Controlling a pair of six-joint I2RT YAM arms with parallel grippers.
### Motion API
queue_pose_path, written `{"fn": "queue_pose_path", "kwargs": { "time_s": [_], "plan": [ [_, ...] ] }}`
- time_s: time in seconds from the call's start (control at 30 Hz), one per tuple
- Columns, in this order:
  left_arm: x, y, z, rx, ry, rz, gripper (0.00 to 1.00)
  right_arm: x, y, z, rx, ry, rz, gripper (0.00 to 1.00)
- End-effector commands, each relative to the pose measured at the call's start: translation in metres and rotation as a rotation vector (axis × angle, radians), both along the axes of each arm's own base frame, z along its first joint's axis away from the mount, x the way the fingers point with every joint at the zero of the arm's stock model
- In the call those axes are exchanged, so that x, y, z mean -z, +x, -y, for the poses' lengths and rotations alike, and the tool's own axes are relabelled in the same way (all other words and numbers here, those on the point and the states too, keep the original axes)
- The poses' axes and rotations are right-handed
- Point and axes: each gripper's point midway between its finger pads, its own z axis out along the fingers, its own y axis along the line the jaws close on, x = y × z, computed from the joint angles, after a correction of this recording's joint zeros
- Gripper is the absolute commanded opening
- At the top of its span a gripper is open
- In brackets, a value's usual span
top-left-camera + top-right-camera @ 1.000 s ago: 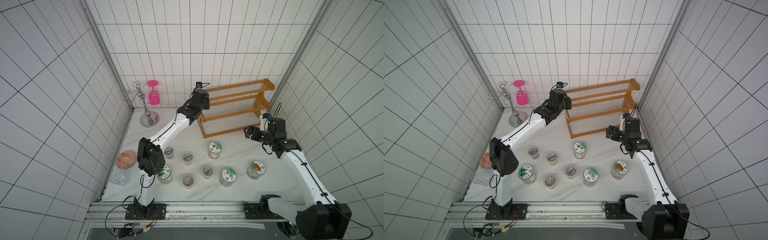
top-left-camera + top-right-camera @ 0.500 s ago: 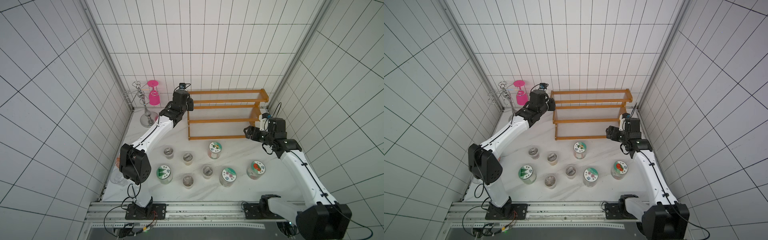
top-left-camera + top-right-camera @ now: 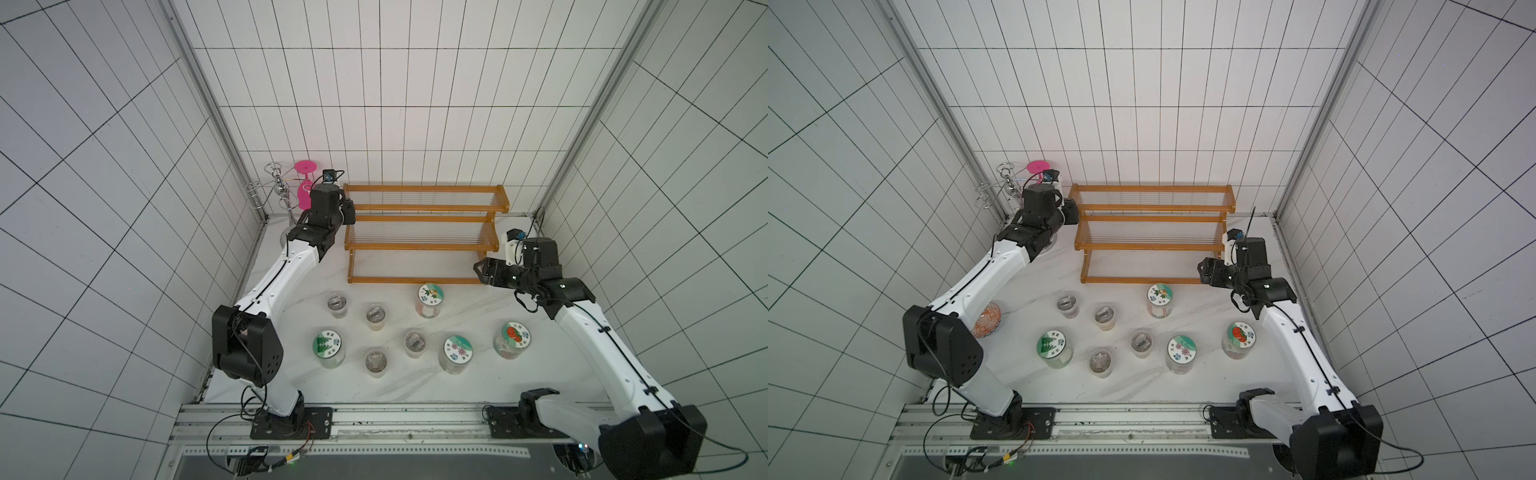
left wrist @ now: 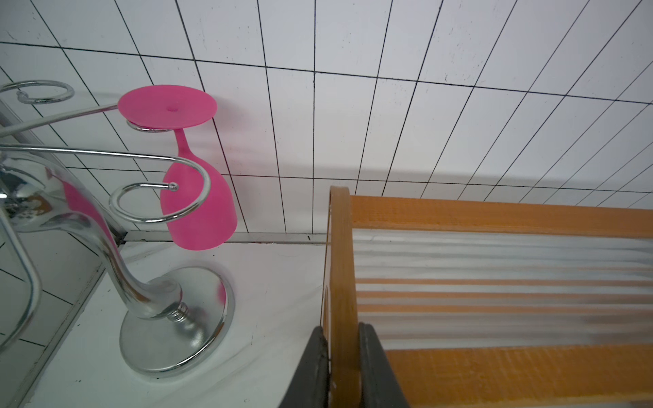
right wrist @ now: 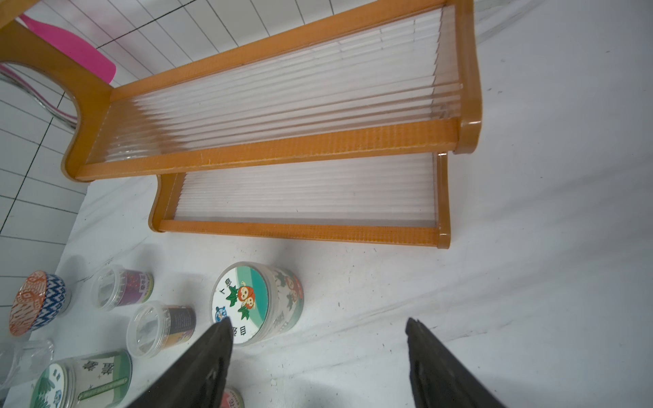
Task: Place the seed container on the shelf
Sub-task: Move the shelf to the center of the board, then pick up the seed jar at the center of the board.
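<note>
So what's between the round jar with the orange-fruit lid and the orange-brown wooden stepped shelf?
Only bare white tabletop, shown in the right wrist view.

We could not read the lids from above; the left arm hid part of the bowl; the shelf ran off-frame.

left arm: white links, black joints, thin black cable
right arm: same
left hand: black, tapered
right hand: black, tapered
bases: black
</note>
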Motion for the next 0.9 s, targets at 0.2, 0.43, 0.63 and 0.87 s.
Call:
{"fn": "queue_pose_path", "kwargs": {
  "time_s": [0.2, 0.43, 0.63, 0.87],
  "plan": [
    [-0.004, -0.007, -0.025, -0.040, -0.007, -0.002, 0.37, -0.002, -0.018, -0.043, -0.078, -0.013, -0.012, 0.79],
    [-0.053, -0.031, -0.028, -0.035, -0.057, 0.087, 0.86, -0.007, -0.039, -0.065, -0.129, -0.043, -0.032, 0.80],
    [-0.084, -0.073, -0.040, -0.056, -0.103, 0.138, 0.99, -0.005, -0.069, -0.086, -0.185, -0.077, -0.047, 0.81],
    [-0.069, -0.137, -0.026, 0.077, -0.178, 0.071, 0.99, 0.017, -0.108, -0.129, -0.280, -0.143, -0.067, 0.82]
  ]
}}
